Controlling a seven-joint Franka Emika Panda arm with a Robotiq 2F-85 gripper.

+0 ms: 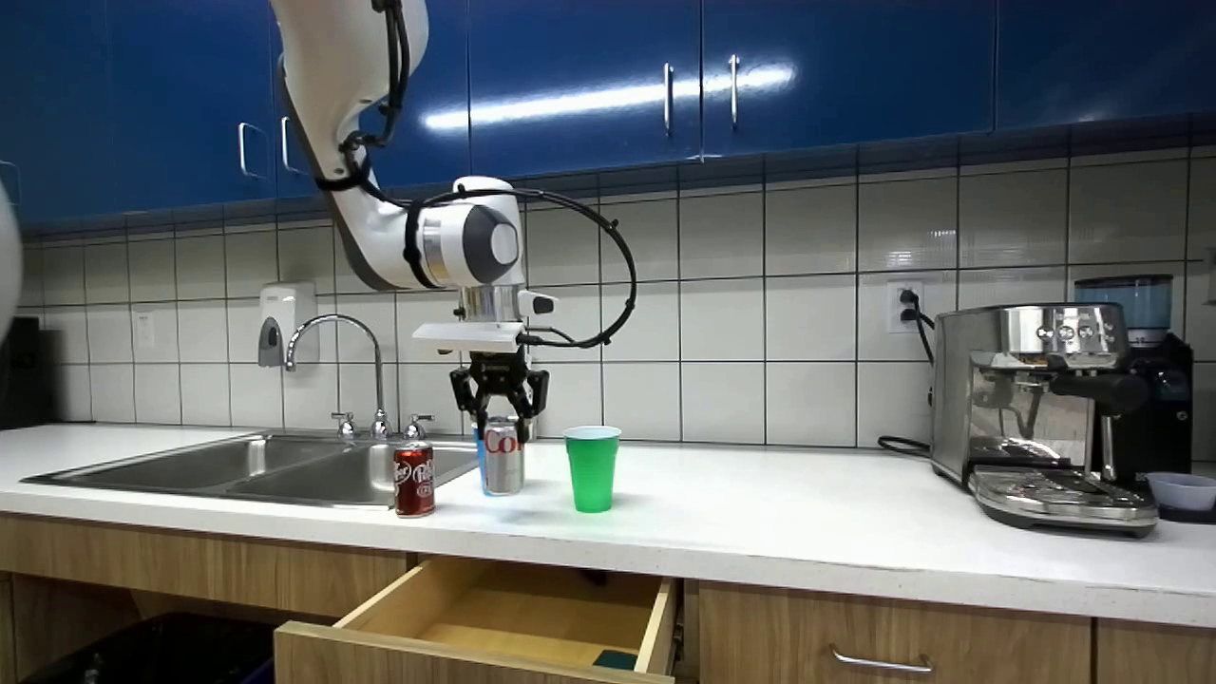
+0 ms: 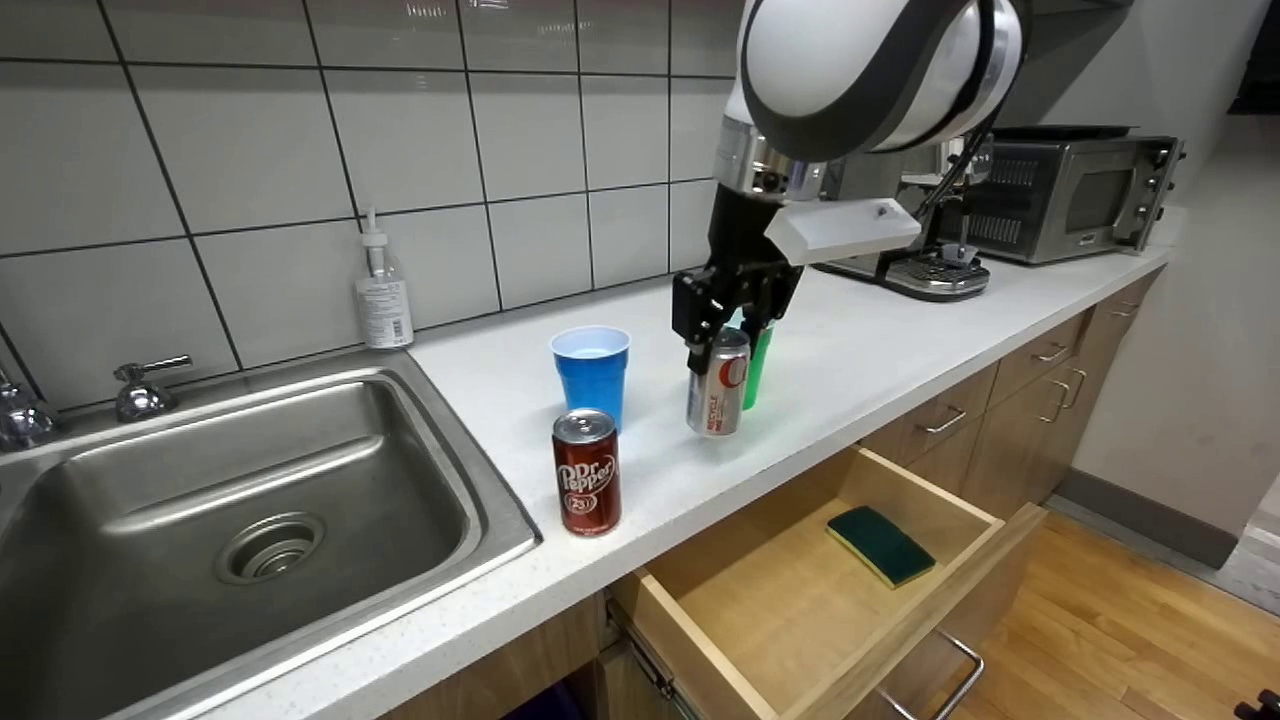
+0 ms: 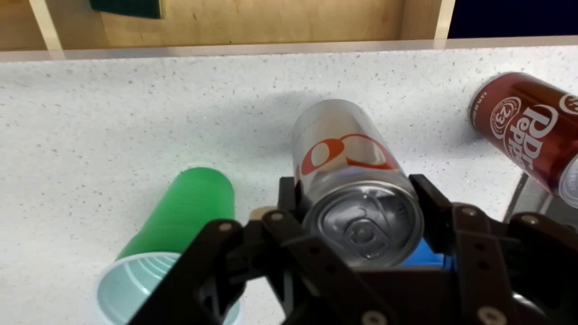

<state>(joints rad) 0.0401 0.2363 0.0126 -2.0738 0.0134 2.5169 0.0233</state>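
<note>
My gripper (image 1: 503, 432) points straight down over the counter, shut on a silver can (image 2: 715, 400) with red lettering. In the wrist view its two fingers (image 3: 431, 198) press on opposite sides of the can near the top. The can is upright; whether its base touches the counter I cannot tell. A green cup (image 3: 194, 207) stands beside it, partly behind it in an exterior view. A blue cup (image 2: 590, 380) stands on the can's other side, mostly hidden by the can and gripper in the wrist view. Near the sink is a red Dr Pepper can (image 1: 414, 484).
Below the counter edge a wooden drawer (image 2: 690, 640) is pulled out, with a green sponge (image 2: 880, 545) inside. The metal sink (image 2: 270, 460) lies past the Dr Pepper can. An espresso machine (image 1: 1035, 418) stands farther along the counter. Blue cabinets (image 1: 589, 85) hang above.
</note>
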